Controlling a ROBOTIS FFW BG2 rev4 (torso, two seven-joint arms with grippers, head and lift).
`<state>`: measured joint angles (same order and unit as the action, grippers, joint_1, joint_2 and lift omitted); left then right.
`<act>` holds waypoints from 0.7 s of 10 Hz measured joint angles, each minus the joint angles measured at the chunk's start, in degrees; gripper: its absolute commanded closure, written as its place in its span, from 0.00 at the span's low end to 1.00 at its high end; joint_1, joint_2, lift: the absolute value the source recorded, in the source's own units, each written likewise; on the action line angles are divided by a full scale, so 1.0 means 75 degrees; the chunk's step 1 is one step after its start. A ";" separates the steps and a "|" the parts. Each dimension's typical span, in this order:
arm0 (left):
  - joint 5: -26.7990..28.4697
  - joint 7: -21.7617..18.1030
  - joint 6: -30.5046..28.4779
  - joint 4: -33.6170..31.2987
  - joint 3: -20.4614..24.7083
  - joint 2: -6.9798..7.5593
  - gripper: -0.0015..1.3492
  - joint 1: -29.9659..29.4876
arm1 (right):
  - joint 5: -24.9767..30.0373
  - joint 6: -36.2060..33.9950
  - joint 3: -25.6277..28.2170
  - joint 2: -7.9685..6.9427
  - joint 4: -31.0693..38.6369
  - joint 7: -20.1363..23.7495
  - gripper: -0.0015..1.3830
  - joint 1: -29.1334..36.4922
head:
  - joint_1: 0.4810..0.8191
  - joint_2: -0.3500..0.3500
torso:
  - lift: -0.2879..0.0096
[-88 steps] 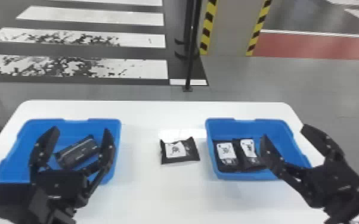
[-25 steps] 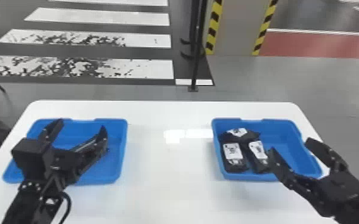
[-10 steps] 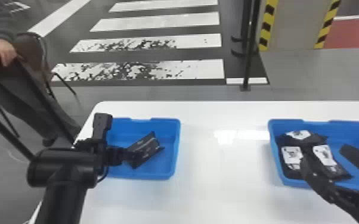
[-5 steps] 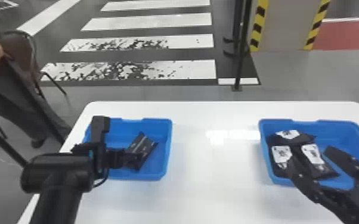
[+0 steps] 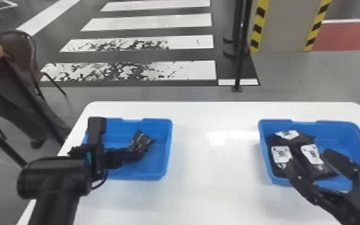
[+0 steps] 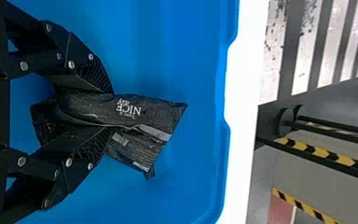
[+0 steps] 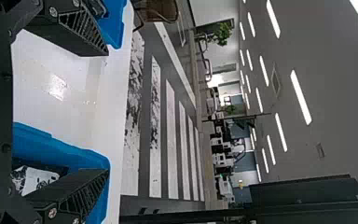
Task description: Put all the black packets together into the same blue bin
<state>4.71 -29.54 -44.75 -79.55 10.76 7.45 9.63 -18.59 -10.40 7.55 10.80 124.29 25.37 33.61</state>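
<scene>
In the head view my left gripper point(image 5: 128, 156) is inside the left blue bin point(image 5: 167, 149), shut on a black packet point(image 5: 142, 141). The left wrist view shows the same gripper point(image 6: 106, 111) pinching the creased packet point(image 6: 147, 116), whose free end juts past the fingertips over the blue bin point(image 6: 182, 56). Three black packets with white labels point(image 5: 281, 154) lie together in the right blue bin point(image 5: 345, 127). My right gripper point(image 5: 309, 158) stands open over that bin's near part, its fingers partly covering the packets. Its fingers point(image 7: 88, 35) are spread wide in the right wrist view.
A white table point(image 5: 212, 167) carries both bins, with a wide stretch of its surface between them. Beyond its far edge stands a thin black post point(image 5: 239, 59). A chair point(image 5: 19, 54) is on the floor at the far left.
The packet between the bins now lies in the right bin. My left gripper, open above the left bin earlier, has turned and shut on the packet there. The head view has swung left.
</scene>
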 measured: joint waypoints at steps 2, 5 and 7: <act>-0.0573 0.0041 0.0992 -0.0132 0.0098 -0.0076 0.90 -0.0289 | -0.0021 0.0000 0.0011 0.0022 -0.0006 0.0028 0.10 0.0008 | 0.63 0.65 | 0.60; -0.0752 0.0198 0.1274 -0.1256 0.0103 -0.0152 0.90 -0.0662 | -0.0039 0.0000 0.0014 0.0025 -0.0007 0.0027 0.10 0.0005 | 0.63 0.64 | 0.60; -0.1067 0.0478 0.1216 -0.2354 0.0167 -0.0215 0.90 -0.1188 | -0.0075 -0.0011 0.0002 0.0041 -0.0068 0.0027 0.10 -0.0110 | 0.63 0.63 | 0.60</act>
<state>-3.29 -25.95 -35.62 -97.21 12.02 5.84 0.72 -19.15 -10.49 7.57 11.11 123.78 25.58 32.78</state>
